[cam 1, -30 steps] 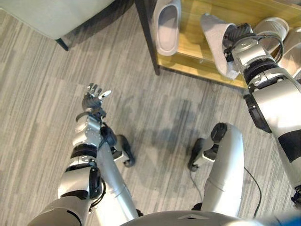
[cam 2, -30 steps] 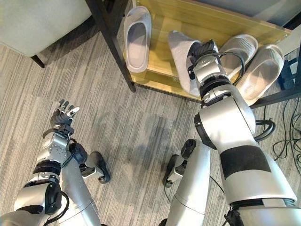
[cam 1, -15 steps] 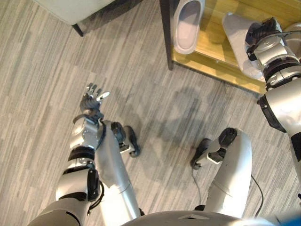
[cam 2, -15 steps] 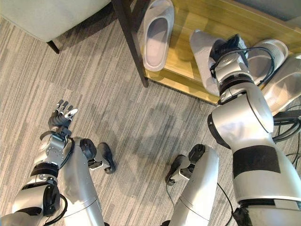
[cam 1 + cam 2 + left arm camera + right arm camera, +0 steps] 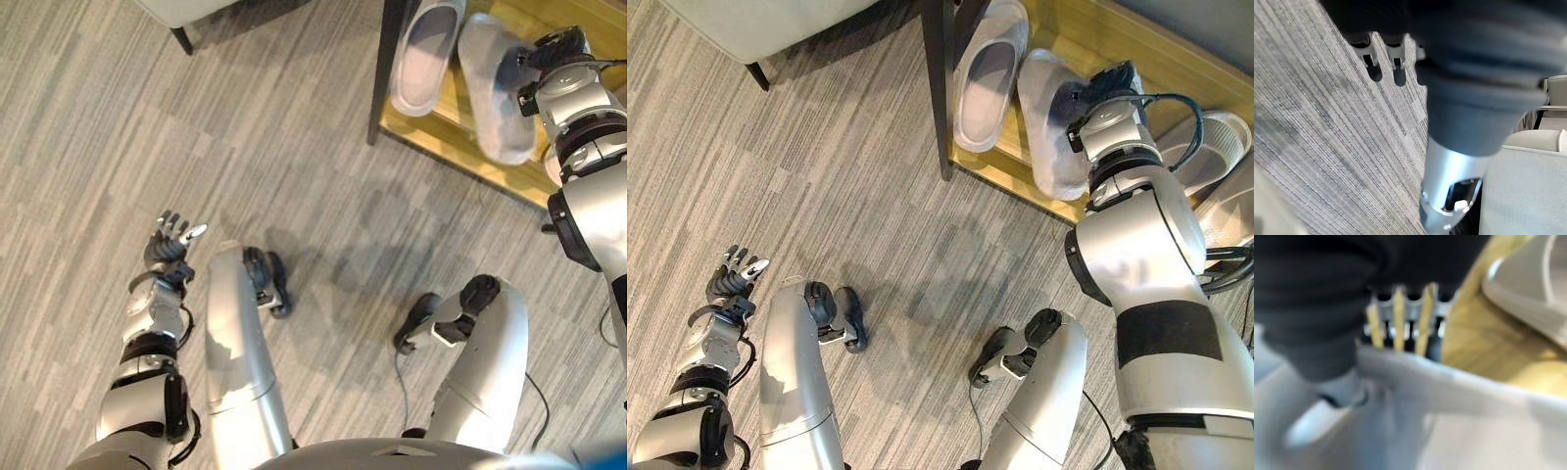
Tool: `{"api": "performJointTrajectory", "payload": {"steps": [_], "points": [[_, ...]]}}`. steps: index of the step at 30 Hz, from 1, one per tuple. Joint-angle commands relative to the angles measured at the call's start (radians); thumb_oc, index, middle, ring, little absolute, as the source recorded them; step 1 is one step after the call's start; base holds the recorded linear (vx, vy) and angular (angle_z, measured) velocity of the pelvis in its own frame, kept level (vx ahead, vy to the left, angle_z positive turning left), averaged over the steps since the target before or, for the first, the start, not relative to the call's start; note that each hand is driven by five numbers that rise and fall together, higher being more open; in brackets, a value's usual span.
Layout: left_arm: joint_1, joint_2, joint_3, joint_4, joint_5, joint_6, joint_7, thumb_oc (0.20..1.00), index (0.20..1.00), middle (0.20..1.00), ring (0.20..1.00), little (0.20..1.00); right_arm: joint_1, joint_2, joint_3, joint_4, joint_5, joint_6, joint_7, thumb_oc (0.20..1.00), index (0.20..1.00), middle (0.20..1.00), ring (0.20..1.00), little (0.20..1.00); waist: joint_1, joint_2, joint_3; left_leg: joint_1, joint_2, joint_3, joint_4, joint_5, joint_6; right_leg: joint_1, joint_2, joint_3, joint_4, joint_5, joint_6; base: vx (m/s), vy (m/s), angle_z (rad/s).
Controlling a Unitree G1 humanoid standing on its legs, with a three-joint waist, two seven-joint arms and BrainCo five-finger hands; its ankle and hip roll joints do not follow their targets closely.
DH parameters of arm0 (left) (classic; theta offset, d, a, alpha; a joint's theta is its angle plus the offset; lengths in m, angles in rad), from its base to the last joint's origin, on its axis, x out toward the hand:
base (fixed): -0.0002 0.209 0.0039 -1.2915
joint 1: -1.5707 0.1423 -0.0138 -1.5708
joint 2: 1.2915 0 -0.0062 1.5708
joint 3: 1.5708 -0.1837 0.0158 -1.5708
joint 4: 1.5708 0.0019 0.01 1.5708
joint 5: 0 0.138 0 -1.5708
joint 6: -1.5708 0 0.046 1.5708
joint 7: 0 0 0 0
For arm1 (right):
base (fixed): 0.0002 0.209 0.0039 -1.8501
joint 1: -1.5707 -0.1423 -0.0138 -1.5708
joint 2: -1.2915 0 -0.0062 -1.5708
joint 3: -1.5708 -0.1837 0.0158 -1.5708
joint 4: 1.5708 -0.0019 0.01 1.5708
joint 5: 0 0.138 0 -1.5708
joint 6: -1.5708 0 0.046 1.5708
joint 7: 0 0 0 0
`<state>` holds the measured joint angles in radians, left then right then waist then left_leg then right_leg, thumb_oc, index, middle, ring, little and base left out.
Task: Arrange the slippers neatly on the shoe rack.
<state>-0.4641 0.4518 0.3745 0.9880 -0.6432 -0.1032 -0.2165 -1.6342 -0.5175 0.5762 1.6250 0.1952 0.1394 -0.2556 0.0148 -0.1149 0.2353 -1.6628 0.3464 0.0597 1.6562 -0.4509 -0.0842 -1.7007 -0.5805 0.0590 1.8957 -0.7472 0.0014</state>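
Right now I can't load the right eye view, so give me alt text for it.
The right hand grips a grey slipper on the wooden shoe rack, beside another grey slipper. The left hand hangs open over the grey carpet.

Pale grey slippers (image 5: 991,76), yellow wooden rack (image 5: 1087,44)

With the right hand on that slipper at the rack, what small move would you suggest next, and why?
Probably set it down flat. The right hand holds the slipper close beside the other slipper on the rack, roughly parallel, with its heel within the front edge; keep opening the fingers to release it.
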Motion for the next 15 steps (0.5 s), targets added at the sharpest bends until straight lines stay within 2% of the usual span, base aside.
{"api": "performJointTrajectory", "payload": {"steps": [1, 7, 15], "points": [[-0.048, 0.035, 0.060, -0.021, 0.014, -0.036, -0.012, 1.000, 1.000, 1.000, 1.000, 1.000, -0.210, -0.028, -0.017, 0.075, 0.034, 0.030, -0.002, 1.000, 1.000, 1.000, 1.000, 1.000, 0.010, 0.011, 0.081, 0.093, 0.044, -0.097, 0.041, -0.113, -0.044, 0.131, -0.011, 0.070, -0.108, 0.086, 0.178, 0.00, 0.000, 0.00], [-0.048, 0.043, 0.042, -0.003, 0.033, -0.040, -0.033, 1.000, 1.000, 1.000, 1.000, 1.000, -0.179, -0.029, -0.056, 0.075, 0.034, 0.042, 0.001, 1.000, 1.000, 1.000, 1.000, 1.000, 0.008, 0.029, 0.077, 0.093, 0.042, -0.095, 0.043, -0.114, -0.040, 0.131, -0.007, 0.071, -0.103, 0.082, 0.184, 0.01, 0.004, 0.00], [-0.061, 0.075, 0.025, 0.049, 0.048, -0.074, -0.053, 1.000, 1.000, 1.000, 1.000, 1.000, -0.166, 0.003, -0.055, 0.075, -0.005, 0.014, 0.025, 1.000, 1.000, 1.000, 1.000, 1.000, -0.006, 0.036, 0.083, 0.093, 0.048, -0.102, 0.061, -0.116, -0.038, 0.131, 0.002, 0.077, -0.088, 0.082, 0.183, 0.00, 0.027, -0.03]]}}
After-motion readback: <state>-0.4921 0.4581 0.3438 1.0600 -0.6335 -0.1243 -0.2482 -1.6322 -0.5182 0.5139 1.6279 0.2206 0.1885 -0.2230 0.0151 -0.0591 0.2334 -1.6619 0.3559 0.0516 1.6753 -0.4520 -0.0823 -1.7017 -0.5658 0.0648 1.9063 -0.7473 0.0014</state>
